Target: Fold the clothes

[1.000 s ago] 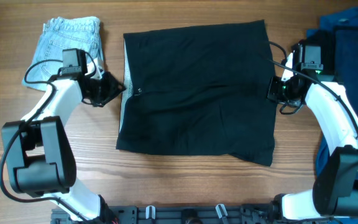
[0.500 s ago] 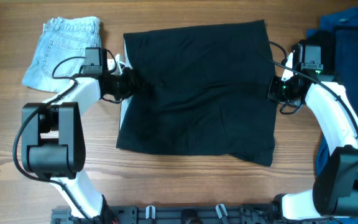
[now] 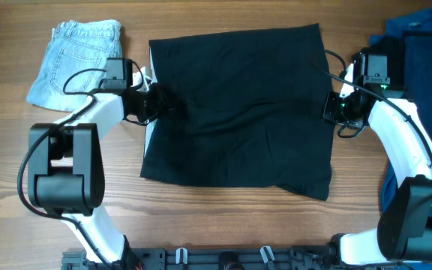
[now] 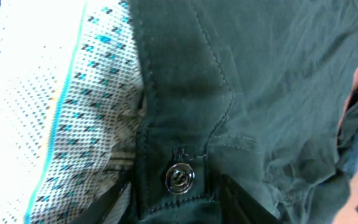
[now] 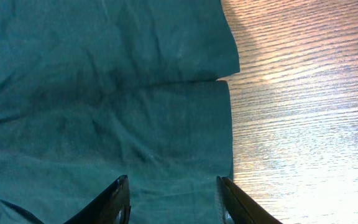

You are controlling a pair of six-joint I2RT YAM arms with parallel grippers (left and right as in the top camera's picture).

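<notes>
Preparing first fold, grasp not yet made | left tool point(image 3: 154, 101) open astride black garment point(image 3: 238, 112) at metal button point(image 4: 180, 177), pale lining point(image 4: 61, 106) beside | right tool point(image 3: 334, 107) open over opposite edge, garment flat on bench point(image 3: 223, 225) between tools | next, judged: close both, lift together | denim shorts point(image 3: 81, 56) behind left tool, dark blue clothes point(image 3: 426, 45) behind right tool; neither obstructed.
</notes>
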